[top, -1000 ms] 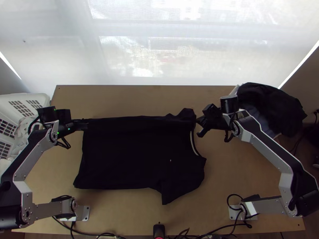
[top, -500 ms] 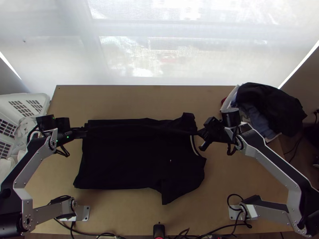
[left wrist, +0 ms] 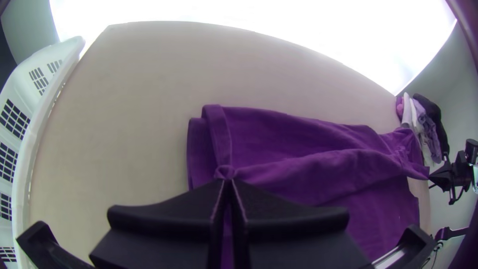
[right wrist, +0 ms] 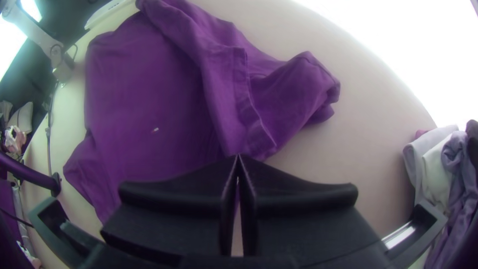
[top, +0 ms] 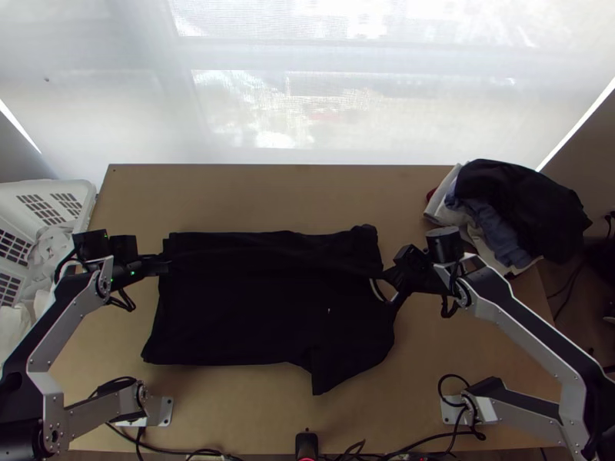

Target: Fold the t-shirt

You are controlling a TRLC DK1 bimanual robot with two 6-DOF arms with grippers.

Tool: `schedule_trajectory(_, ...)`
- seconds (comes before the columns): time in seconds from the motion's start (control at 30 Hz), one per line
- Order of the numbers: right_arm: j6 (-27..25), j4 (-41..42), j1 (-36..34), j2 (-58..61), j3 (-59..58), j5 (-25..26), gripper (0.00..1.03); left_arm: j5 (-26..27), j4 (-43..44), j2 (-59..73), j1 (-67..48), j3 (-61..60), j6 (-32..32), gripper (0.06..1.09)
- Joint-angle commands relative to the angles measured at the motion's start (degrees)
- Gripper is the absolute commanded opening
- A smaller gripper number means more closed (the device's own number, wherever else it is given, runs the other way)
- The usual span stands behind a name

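Note:
The dark t-shirt (top: 246, 307) lies across the middle of the table, its far side turned over in a long strip toward the near side. At the strip's left end my left gripper (top: 163, 264) holds the cloth, and at the collar end my right gripper (top: 390, 275) holds the other end. In the left wrist view, the fingers of my left gripper (left wrist: 227, 180) are shut on a pinched bit of the purple-looking shirt (left wrist: 298, 174). My right gripper (right wrist: 238, 156) is shut on the edge of the shirt (right wrist: 149, 99) in the right wrist view, beside a sleeve.
A white basket (top: 86, 201) stands at the table's left edge. A pile of clothes (top: 523, 211) lies at the far right corner. Bare wood (top: 292, 192) stretches beyond the shirt, and a small black device (top: 306, 444) sits at the near edge.
Both grippers have moved toward the near side with the shirt's upper edge, the right one farther. The strip now lies lower over the shirt and collar.

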Motion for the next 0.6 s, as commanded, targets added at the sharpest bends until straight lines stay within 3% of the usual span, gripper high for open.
schedule_trajectory(0.0,0.0,-0.3,0.5,-1.6,-3.2,0.0,0.03,0.0,-1.3,-2.8,0.0,-2.5,0.0,0.09)
schedule_trajectory(0.57,-0.4,1.3,2.9,-0.2,-7.2,0.1,0.03,0.0,0.4,-0.8,0.5,-7.6,1.6,0.09)
